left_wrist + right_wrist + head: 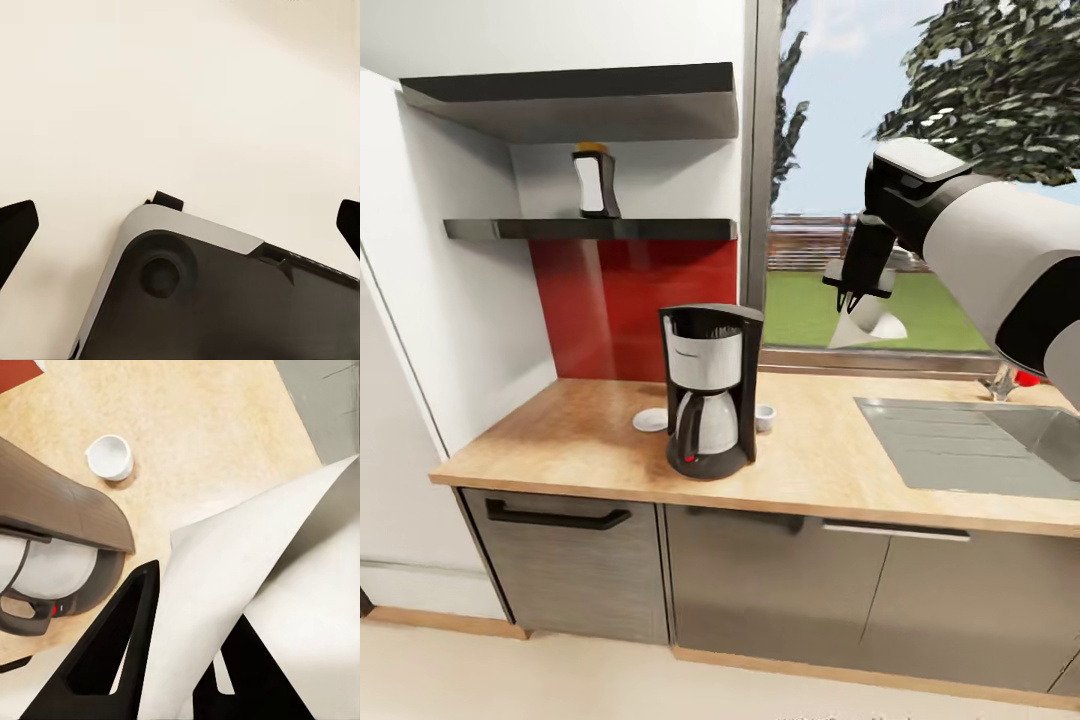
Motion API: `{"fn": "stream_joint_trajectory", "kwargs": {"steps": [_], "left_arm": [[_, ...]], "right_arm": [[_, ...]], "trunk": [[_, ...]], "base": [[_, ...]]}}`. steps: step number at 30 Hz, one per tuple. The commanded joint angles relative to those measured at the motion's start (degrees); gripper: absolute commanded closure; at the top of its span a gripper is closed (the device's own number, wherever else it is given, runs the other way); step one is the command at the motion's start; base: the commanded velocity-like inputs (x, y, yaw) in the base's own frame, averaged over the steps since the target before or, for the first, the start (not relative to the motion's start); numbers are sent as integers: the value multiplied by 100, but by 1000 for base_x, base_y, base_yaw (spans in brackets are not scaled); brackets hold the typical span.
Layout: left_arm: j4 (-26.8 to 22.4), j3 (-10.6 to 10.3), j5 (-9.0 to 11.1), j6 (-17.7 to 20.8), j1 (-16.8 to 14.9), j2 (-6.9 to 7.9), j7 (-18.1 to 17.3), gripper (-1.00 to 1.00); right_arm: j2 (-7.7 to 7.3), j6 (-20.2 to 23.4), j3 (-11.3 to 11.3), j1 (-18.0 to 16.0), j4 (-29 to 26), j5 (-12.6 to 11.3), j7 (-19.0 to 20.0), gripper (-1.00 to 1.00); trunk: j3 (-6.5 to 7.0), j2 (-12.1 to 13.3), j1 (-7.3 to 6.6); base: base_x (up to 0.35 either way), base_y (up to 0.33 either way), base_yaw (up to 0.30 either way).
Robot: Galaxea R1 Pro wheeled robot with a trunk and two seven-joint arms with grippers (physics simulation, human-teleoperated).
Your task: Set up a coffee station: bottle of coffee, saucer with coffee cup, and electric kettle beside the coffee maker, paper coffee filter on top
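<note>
The black and silver coffee maker [705, 390] stands on the wooden countertop [820, 455]. A white saucer [651, 420] lies just to its left, and a small white coffee cup [764, 417] sits just to its right. The bottle of coffee [595, 181] stands on the lower kitchen shelf [590, 229]. My right gripper [857, 297] hangs high above the counter, right of the coffee maker, shut on a white paper coffee filter [868, 320]. From the right wrist, the filter [247, 585] is pinched between the fingers [112, 652], above the coffee maker [52, 547] and cup [112, 456]. My left gripper [184, 225] is open over the floor.
A steel sink [970, 440] is set into the counter at the right, with a faucet [1010, 380] behind it. A window [880, 180] runs behind the counter. Cabinets with a black handle [555, 517] sit below. The robot's base [195, 300] lies under the left gripper.
</note>
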Motion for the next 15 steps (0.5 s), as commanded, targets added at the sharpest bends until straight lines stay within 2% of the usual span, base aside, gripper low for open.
{"fn": "stream_joint_trajectory", "kwargs": {"steps": [1,7,15], "left_arm": [[-13,11,4,-1,4,-2,6,-100],[-13,11,4,-1,4,-3,6,-100],[-13,11,4,-1,4,-4,6,-100]], "right_arm": [[2,17,-49,-4,2,31,-34,100],[2,17,-49,-4,4,31,-34,100],[5,17,-49,-4,1,31,-41,100]], "trunk": [[-6,-4,1],[-6,-4,1],[-6,-4,1]], "base": [[0,59,-222],[0,24,-226],[0,205,-36]]}}
